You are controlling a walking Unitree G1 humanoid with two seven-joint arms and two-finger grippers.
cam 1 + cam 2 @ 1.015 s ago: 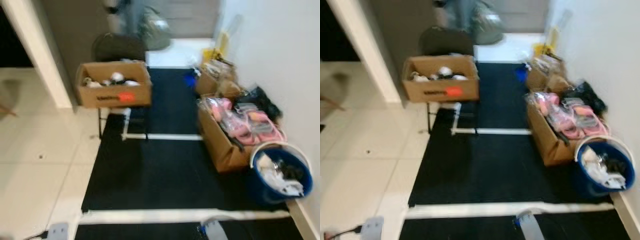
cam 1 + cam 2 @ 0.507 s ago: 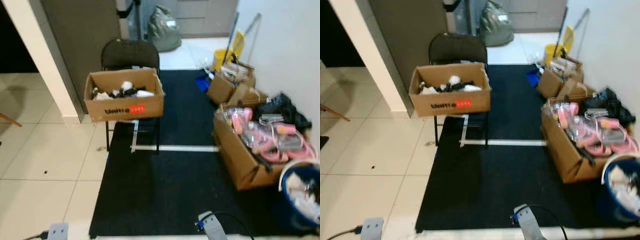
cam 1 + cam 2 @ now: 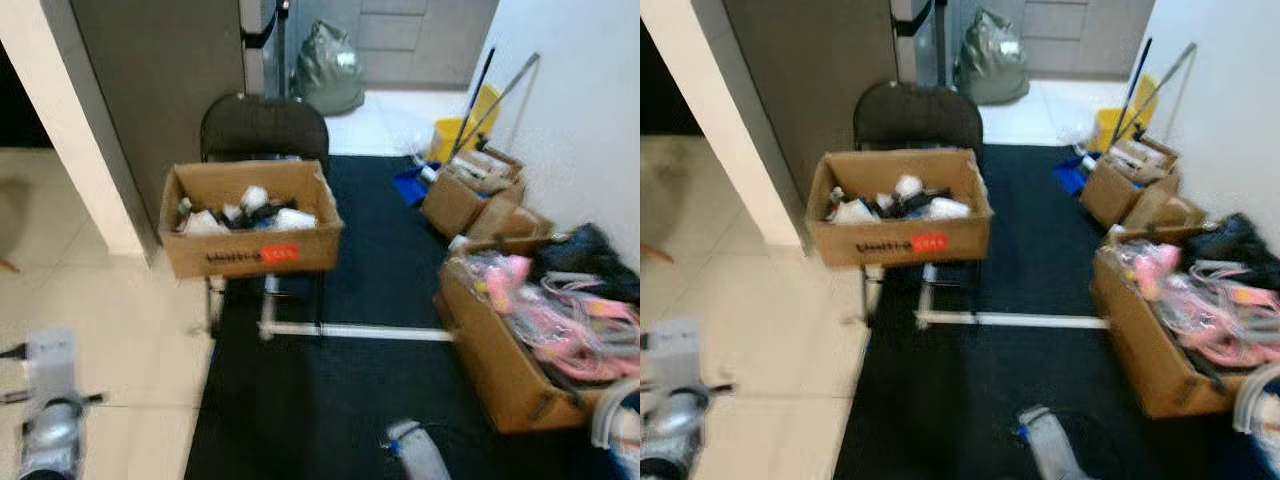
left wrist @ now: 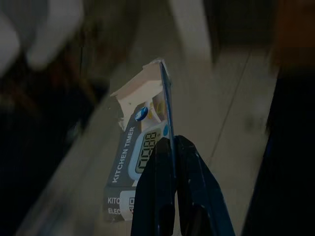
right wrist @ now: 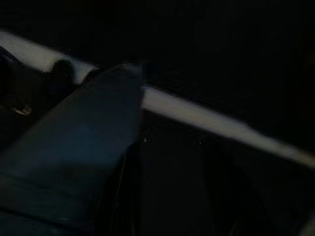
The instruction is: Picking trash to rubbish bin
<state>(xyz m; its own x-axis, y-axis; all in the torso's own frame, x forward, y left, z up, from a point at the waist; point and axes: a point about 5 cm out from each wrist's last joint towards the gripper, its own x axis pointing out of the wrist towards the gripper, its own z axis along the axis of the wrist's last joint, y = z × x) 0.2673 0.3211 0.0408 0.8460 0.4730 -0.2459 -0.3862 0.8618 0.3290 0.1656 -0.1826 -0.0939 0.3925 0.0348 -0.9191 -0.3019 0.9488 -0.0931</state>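
Left gripper (image 4: 173,147): clenched on the kitchen timer box (image 4: 140,155) — a flattened carton pinched edge-on between my two fingers, its printed face turned to one side of them.
Step in hand: carrying this piece of trash to the rubbish bin (image 3: 1262,410), as I judge it.
Where the bin is: just ahead and a little to my left, the open cardboard box on the chair — in full view.
Doing it well: keep the pinch firm, since the thin card could slip or swing; hold it clear of my body while I turn.
Right gripper (image 5: 162,187): hangs idle in the dark; I cannot tell how its fingers stand.
Around: a chair (image 3: 262,128) ahead carrying that open box (image 3: 250,218) of odds and ends, smaller boxes (image 3: 470,195) and a yellow mop bucket (image 3: 455,135) farther on.
In the way: nothing that I can see between me and the bin — the pink-filled box sits off to the right.
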